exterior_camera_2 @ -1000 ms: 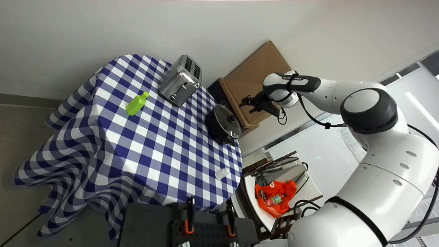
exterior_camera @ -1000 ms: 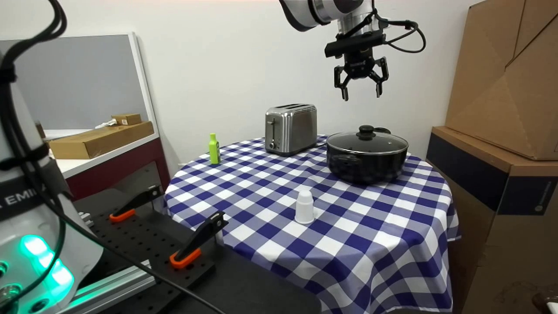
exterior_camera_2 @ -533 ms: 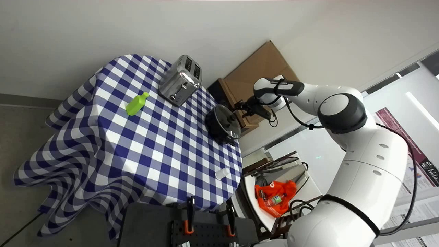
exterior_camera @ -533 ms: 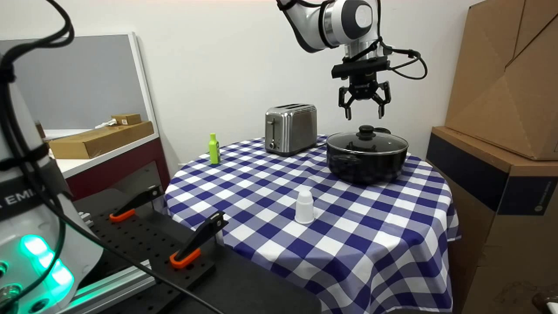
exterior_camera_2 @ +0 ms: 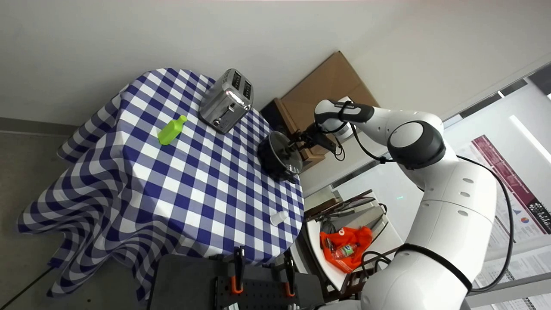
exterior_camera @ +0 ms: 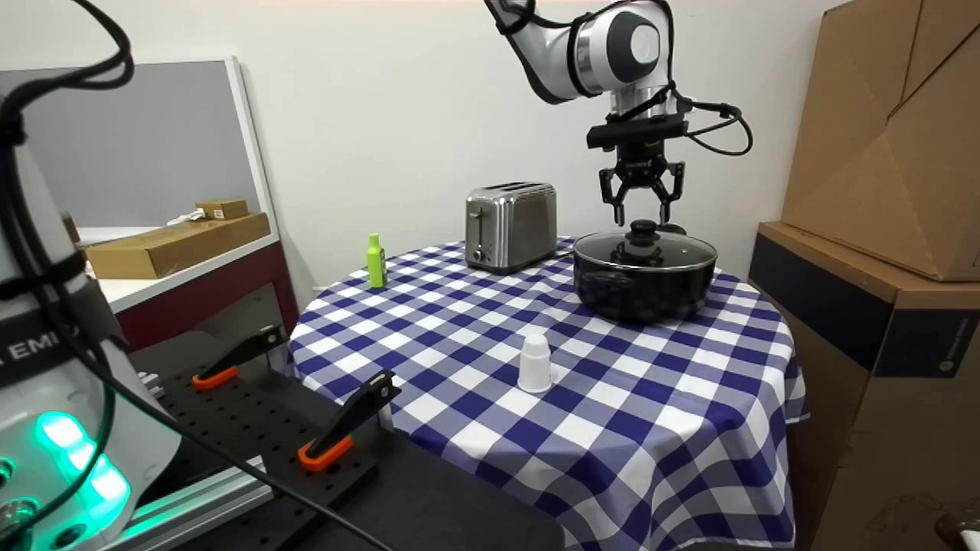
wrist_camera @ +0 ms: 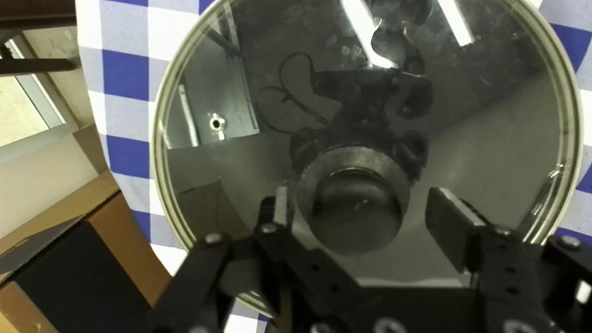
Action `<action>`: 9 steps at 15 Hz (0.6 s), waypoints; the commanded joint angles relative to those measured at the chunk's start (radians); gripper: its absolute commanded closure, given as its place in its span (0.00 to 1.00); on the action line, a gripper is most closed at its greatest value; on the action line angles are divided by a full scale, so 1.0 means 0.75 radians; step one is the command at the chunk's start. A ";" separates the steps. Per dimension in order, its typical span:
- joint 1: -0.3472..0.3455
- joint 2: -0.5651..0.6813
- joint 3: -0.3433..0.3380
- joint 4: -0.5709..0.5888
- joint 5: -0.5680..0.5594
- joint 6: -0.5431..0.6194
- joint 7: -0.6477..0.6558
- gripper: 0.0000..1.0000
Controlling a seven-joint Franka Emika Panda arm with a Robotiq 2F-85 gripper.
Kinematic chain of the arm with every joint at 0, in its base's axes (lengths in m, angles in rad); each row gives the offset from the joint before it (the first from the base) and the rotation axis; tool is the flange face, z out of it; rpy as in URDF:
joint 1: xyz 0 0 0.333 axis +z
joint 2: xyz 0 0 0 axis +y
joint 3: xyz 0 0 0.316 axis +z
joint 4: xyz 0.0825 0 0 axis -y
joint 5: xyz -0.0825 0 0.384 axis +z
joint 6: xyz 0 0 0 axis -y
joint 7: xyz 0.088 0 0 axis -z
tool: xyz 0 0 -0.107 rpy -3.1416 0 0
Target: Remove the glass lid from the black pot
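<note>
Over the black pot (exterior_camera: 645, 294) I'm seeing the jaws parted wider than the knob (wrist_camera: 356, 210) of its glass lid (exterior_camera: 674, 252), w/ nothing held, prob. needing a slow, centred descent b4 squeezing.

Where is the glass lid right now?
The glass lid sits on the black pot, right of the toaster in an exterior view, beneath the open gripper.

Checked tablecloth (exterior_camera: 448, 337) beneath black pot (exterior_camera: 643, 295), toaster (exterior_camera: 511, 228), green bottle (exterior_camera: 376, 263), white object (exterior_camera: 534, 366), perhaps a cup
</note>
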 commanded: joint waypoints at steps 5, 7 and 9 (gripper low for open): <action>-0.009 0.067 0.014 0.107 0.014 -0.066 -0.011 0.76; -0.006 0.048 0.016 0.086 0.013 -0.063 -0.014 0.76; -0.001 0.013 0.021 0.053 0.010 -0.060 -0.023 0.76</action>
